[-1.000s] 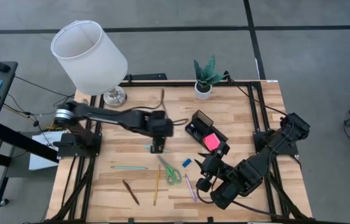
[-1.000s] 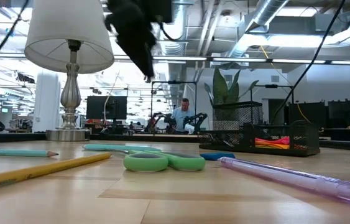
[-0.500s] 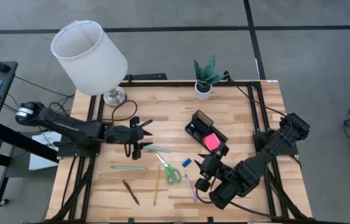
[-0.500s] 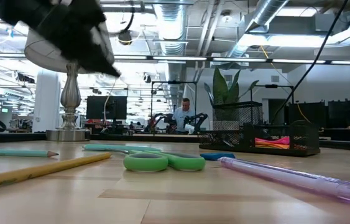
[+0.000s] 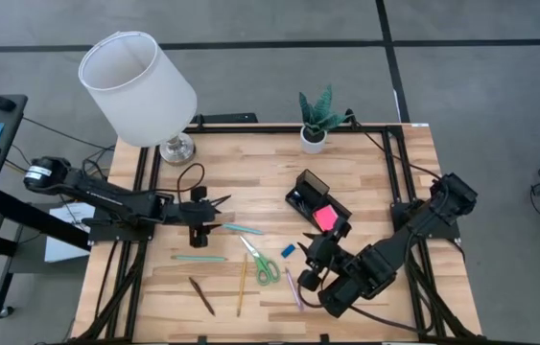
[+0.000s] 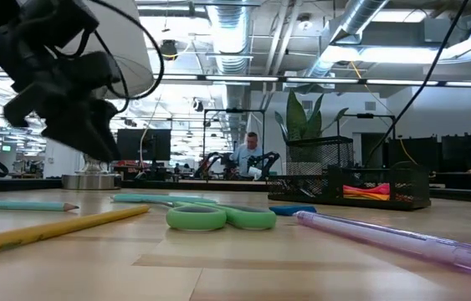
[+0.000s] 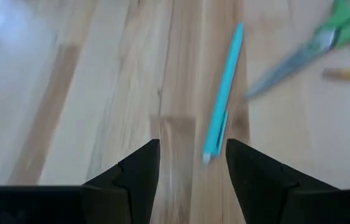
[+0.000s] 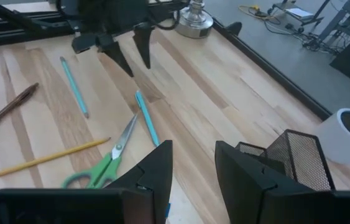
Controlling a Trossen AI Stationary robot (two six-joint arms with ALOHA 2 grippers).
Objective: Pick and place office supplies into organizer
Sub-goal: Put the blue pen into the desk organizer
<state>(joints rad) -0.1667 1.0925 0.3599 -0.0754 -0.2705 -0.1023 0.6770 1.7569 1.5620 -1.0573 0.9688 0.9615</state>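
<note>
My left gripper (image 5: 214,205) hangs low over the wooden table (image 5: 260,172) with its fingers spread and nothing between them, on the lamp side of the organizer (image 5: 318,209) and well apart from it. Just past my fingertips lies the teal pen (image 7: 224,93), flat on the boards, between my left gripper and the organizer; in my left wrist view its tip sits close to the gap between my fingers (image 7: 138,171) without touching them. The green-handled scissors (image 5: 263,263) lie closed beyond that pen, nearer the table's front edge than the organizer is. A yellow pencil (image 5: 242,285) and a brown pen (image 5: 201,296) lie farther out from the organizer than the scissors, with a teal pencil (image 5: 199,258) beside them. The purple pen (image 5: 293,287) lies just beside the scissors' handles, and the blue eraser (image 5: 288,250) sits near the organizer's front corner. The pink sticky-note pad (image 5: 326,218) rests inside the organizer. My right gripper (image 5: 312,271) waits near the organizer's front, above the purple pen, its fingers apart and empty. The white lamp (image 5: 139,88) and the potted plant (image 5: 315,120) stand at the table's back edge, behind the organizer.
</note>
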